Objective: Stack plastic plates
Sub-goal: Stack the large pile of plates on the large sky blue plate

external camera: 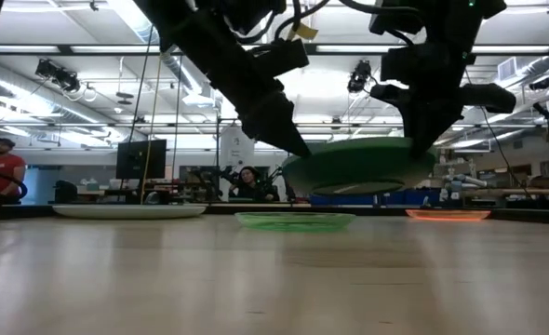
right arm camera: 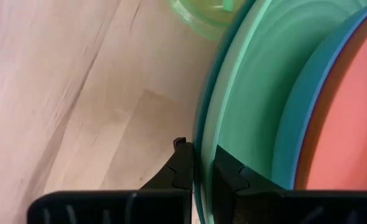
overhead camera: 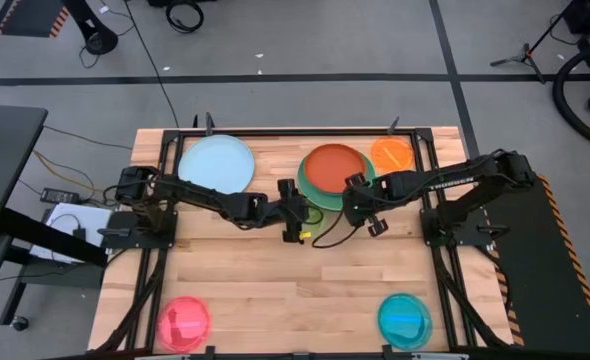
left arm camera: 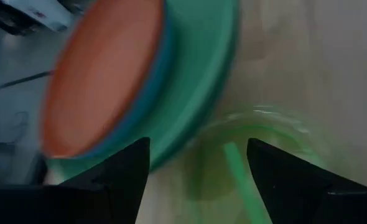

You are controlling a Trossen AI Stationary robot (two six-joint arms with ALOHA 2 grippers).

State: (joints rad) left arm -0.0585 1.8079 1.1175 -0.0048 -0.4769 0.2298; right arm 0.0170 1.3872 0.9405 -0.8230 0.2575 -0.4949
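A stack of large plates [overhead camera: 333, 172], red-orange on top of blue, light green and dark green, hangs above the table in the low view [external camera: 354, 167]. My right gripper [right arm camera: 202, 165] is shut on the stack's rim at its near right side [overhead camera: 356, 196]. My left gripper [left arm camera: 196, 177] is open at the stack's left rim [overhead camera: 297, 200]. A small lime plate [external camera: 295, 221] lies flat on the table below the stack, also showing in the left wrist view [left arm camera: 264, 134]. The light blue plate [overhead camera: 217, 163] rests on the table at the far left. My right gripper pinches the stack's rim [right arm camera: 203, 146] between its two fingers, one on the underside and one on the inner face of the green plates. The fingers come from the table's right. The stack is lifted clear of the table and slightly tilted. My left gripper stands with one finger [left arm camera: 130, 171] close to the stack's edge; I cannot tell whether it touches.
A small orange plate [overhead camera: 392, 153] lies at the far right, a small pink plate [overhead camera: 183, 322] at the near left corner and a small cyan plate [overhead camera: 405, 318] at the near right. Bare wood [overhead camera: 295, 290] lies between them. People sit in the room behind.
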